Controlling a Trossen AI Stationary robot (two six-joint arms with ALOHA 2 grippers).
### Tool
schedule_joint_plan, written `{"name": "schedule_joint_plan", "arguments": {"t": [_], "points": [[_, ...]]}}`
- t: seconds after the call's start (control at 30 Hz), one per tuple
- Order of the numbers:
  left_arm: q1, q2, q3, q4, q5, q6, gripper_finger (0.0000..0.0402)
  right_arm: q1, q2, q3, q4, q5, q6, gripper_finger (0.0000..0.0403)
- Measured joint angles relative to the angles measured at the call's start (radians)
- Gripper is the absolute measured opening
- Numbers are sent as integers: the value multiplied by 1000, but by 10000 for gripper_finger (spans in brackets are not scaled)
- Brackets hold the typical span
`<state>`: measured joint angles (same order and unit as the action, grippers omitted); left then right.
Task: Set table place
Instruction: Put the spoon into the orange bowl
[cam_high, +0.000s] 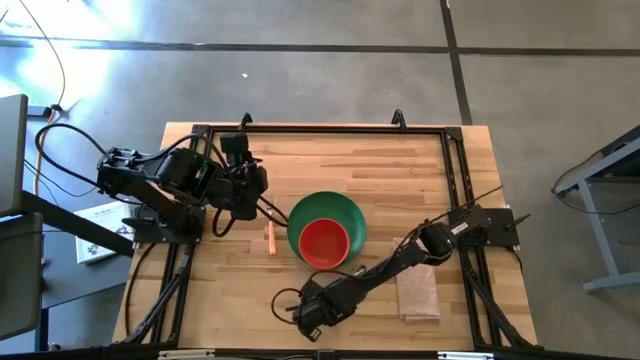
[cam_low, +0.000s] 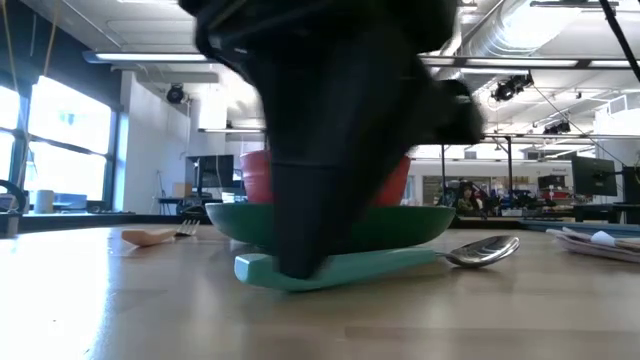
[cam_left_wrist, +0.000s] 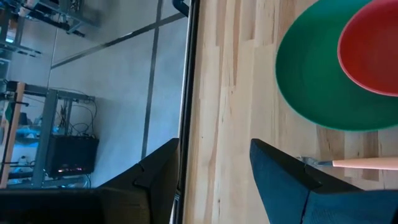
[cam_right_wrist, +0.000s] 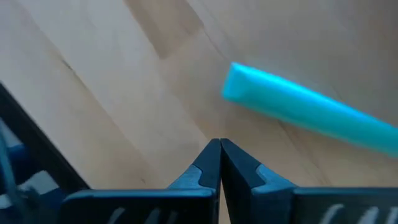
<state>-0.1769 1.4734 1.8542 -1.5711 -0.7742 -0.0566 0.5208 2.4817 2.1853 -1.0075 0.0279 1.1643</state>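
Note:
The green plate (cam_high: 350, 215) lies on the table (cam_high: 330, 150) with the red bowl (cam_high: 324, 242) in it. The orange-handled fork (cam_high: 270, 238) lies just left of the plate. The teal-handled spoon (cam_low: 400, 262) lies flat in front of the plate; in the high view my right arm covers it. The folded napkin (cam_high: 418, 293) lies at the near right. My right gripper (cam_right_wrist: 219, 154) is shut and empty near the table's near edge, with the spoon handle's end (cam_right_wrist: 239, 87) just ahead of its fingertips. My left gripper (cam_left_wrist: 214, 165) is open and empty, left of the plate.
The black rail frame (cam_high: 320, 128) runs around the tabletop. My right arm (cam_high: 400, 258) stretches slantwise from the right side across the near part of the table. Bare wood shows at the near left and along the far side.

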Motion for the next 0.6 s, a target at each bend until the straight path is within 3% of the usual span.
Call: {"name": "schedule_joint_plan", "arguments": {"t": [0.33,0.6], "points": [[0,0,0,0,0,-3,184,-25,1,63,-19,179,-43,0],[0,0,0,0,0,-3,184,-43,17,59,5,201,-92,0]]}}
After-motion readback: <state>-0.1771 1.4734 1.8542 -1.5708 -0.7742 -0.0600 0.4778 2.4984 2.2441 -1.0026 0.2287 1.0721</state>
